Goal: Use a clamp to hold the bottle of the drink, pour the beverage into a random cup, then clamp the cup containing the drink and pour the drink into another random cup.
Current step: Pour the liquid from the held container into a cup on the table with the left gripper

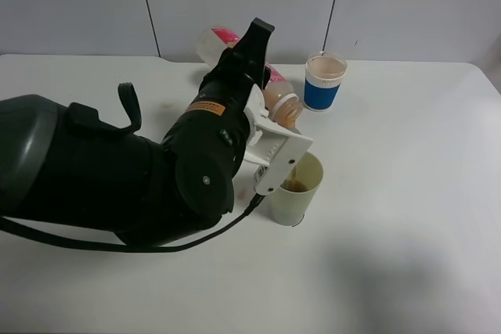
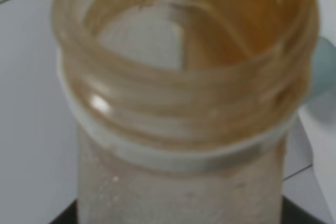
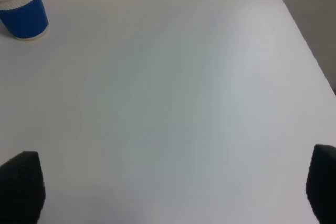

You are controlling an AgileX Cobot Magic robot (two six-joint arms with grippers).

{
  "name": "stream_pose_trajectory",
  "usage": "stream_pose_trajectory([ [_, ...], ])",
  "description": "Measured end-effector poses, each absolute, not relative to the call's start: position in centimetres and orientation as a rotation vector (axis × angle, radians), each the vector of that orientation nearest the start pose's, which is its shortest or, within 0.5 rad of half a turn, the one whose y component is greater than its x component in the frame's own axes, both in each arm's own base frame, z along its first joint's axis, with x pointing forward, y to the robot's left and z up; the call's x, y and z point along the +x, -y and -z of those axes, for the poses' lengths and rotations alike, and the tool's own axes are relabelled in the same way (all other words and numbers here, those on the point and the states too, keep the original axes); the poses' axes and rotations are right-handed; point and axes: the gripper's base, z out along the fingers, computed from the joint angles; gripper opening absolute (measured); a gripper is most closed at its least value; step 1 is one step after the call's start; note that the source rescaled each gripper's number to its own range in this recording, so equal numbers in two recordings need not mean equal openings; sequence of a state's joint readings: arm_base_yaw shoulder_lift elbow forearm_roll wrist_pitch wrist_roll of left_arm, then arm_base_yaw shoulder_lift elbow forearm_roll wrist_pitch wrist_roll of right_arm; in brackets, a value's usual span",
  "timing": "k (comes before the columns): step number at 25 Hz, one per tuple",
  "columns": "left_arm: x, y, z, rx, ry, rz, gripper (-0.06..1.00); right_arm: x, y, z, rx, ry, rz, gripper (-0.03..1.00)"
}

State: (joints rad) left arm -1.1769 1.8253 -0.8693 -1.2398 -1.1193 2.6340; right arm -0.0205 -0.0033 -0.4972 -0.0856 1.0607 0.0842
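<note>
Exterior high — bottle [image 1: 280, 98] tipped, neck over cup [image 1: 296, 202].

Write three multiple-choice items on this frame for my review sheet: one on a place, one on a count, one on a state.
1. The mouth of the bottle is:
A. over the pale green cup
B. over the blue cup
C. lying on the table

2. Cups showing in the high view:
A. one
B. two
C. four

3. The right gripper is:
A. shut on the blue cup
B. shut on the bottle
C. open and empty

Answers:
1 A: the tilted bottle pours brown drink into the pale green cup.
2 B: only the pale green and blue cups show.
3 C: its fingertips stand far apart over the table.
</note>
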Motion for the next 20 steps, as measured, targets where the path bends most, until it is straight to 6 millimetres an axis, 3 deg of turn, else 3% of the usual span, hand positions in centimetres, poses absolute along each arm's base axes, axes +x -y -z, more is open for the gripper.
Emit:
stream_pose_trajectory([
  [20, 19.89, 28.37, -20.11, 1.67, -0.812, -1.344, 0.01, -0.54, 0.67, -27.67, 0.111, -2.038, 0.062, 1.0],
])
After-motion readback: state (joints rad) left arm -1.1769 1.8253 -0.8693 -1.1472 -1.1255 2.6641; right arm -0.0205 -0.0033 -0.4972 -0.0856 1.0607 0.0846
